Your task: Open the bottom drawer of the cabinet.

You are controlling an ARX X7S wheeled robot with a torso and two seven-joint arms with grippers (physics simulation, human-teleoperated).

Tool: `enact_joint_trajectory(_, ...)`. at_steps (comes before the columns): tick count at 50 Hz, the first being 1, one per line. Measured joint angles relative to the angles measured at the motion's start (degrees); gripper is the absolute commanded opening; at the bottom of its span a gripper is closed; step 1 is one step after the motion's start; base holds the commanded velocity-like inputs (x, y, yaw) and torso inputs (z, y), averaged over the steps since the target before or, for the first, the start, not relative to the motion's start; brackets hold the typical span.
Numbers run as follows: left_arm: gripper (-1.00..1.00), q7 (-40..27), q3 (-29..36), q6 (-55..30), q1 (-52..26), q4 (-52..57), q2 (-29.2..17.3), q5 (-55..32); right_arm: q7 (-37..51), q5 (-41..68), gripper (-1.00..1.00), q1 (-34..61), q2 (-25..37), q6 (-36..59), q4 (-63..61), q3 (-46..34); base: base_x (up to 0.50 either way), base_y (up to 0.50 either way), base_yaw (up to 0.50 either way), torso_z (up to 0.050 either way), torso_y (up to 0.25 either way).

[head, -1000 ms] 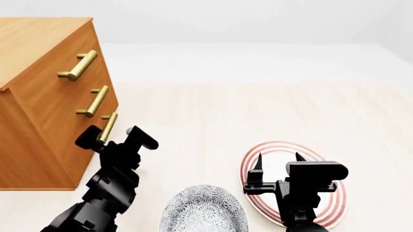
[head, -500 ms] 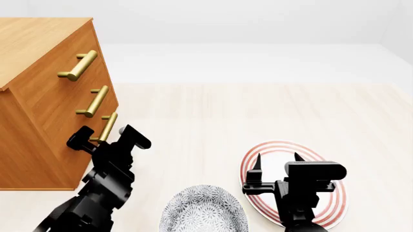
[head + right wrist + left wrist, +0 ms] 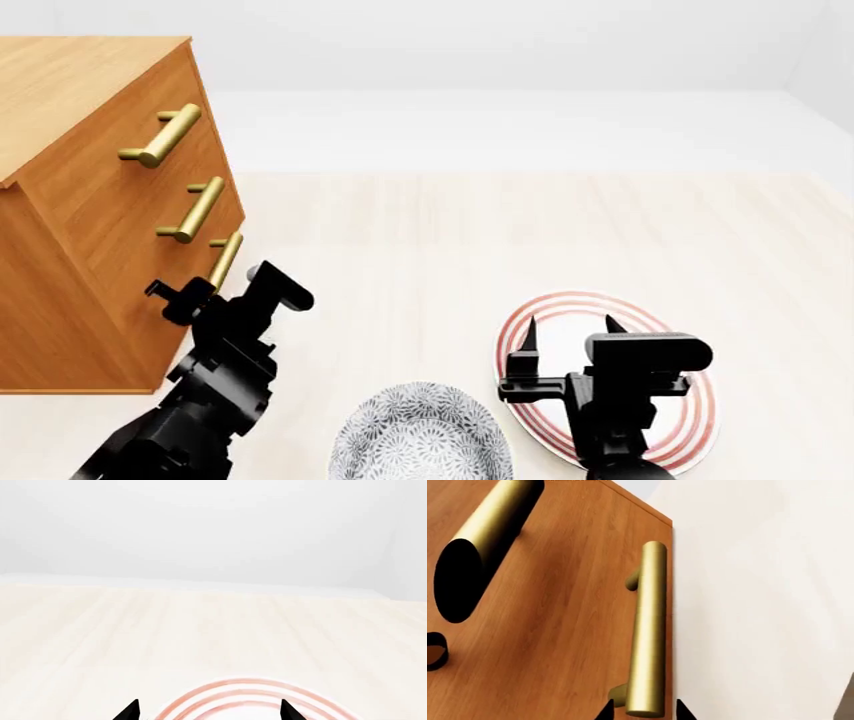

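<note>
The left gripper (image 3: 200,290) is closing in on the brass handle (image 3: 226,260) of the bottom drawer (image 3: 187,300); compared with a second ago it is sitting lower and further toward the cabinet (image 3: 94,200), its near finger now tucked in against the drawer front rather than standing out beside the bar; in the left wrist view its two fingertips are showing on either side of the handle's (image 3: 648,630) near end, spread apart and not yet pinching it, so the gripper is standing open around the bar; that reads as the reach finishing and the grasp about to begin; the drawer itself is sitting flush with the two above it, lowermost in the cabinet at the left of the head view, so no opening is done yet; the next move is probably calling for a squeeze on the bar and a straight pull outward; the right gripper (image 3: 571,345) is hovering open and empty over the red-ringed plate (image 3: 694,420), near the patterned bowl (image 3: 420,435), barely shifting and taking no part.
</note>
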Motion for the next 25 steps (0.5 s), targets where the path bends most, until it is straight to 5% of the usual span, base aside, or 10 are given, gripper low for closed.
enact_joint_trajectory(25, -1.00, -0.09, 0.93, -3.09, -0.43, -0.01, 1.72, 1.79, 0.54, 0.52, 1.00, -0.03, 0.44, -0.38, 0.20, -0.51, 0.00, 0.00, 0.00, 0.000, 0.000)
